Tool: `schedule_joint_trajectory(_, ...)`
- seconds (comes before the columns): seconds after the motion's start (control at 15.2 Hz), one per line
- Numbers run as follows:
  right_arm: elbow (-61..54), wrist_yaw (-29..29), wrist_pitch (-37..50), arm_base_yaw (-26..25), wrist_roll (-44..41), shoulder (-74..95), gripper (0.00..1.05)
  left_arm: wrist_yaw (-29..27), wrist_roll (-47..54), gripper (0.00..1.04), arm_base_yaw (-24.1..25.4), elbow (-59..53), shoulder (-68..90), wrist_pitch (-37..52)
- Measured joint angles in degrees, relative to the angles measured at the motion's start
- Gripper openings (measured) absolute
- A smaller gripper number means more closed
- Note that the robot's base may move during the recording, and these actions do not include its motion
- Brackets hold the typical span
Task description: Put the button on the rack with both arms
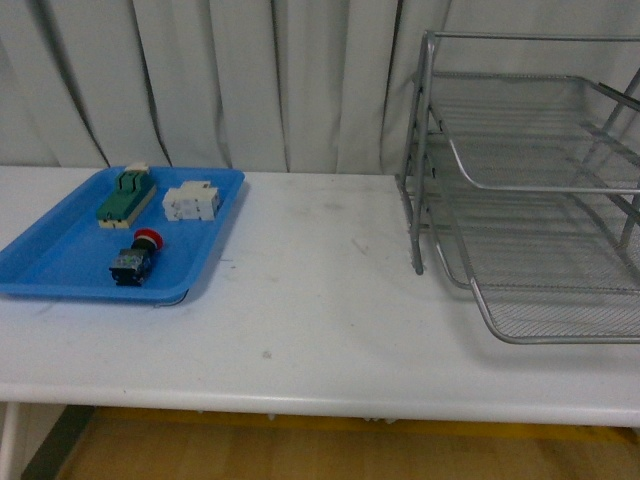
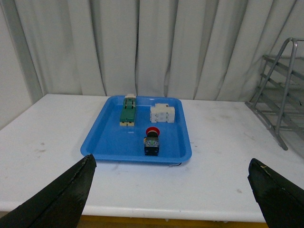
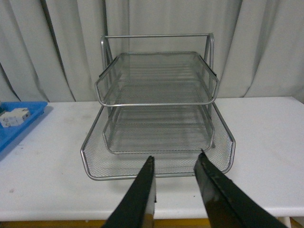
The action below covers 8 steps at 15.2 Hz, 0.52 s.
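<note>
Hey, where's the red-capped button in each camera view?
Front view: button in the blue tray, near its front edge, picture's left.
Left wrist view: button in the tray, nearer the camera than the white block.
Right wrist view: not in it.
Shared landmark: the blue tray; its corner shows there too.

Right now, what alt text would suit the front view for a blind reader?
A blue tray on a white table holds a red-capped button, a white block and a green strip; a wire rack stands at right.
</note>
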Motion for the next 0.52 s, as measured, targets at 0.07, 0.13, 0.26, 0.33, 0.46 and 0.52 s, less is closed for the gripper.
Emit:
schedule_joint_trajectory(0.07,0.00,0.00,0.00,0.00,0.00,0.00,0.37,0.00,0.02,0.98,0.00,0.00,0.00,0.00)
schedule_joint_trajectory(0.13,0.00,0.00,0.00,0.00,0.00,0.00,0.50,0.02,0.02,0.98,0.00,0.00,0.00,0.00)
schedule_joint_trajectory(0.26,0.00,0.00,0.00,0.00,0.00,0.00,0.74,0.00,0.00,0.98,0.00,0.00,0.00,0.00)
schedule_joint_trajectory(0.33,0.00,0.00,0.00,0.00,0.00,0.00,0.87,0.00,0.00,0.98,0.00,0.00,0.00,0.00)
schedule_joint_trajectory(0.46,0.00,0.00,0.00,0.00,-0.02,0.00,0.98,-3.04,-3.17,0.98,-0.61,6.08,7.54,-14.99)
schedule_joint_trajectory(0.52,0.00,-0.07,0.07,0.00,-0.02,0.00,0.98,-2.14,-5.03,0.98,0.33,10.71,15.43,-20.44)
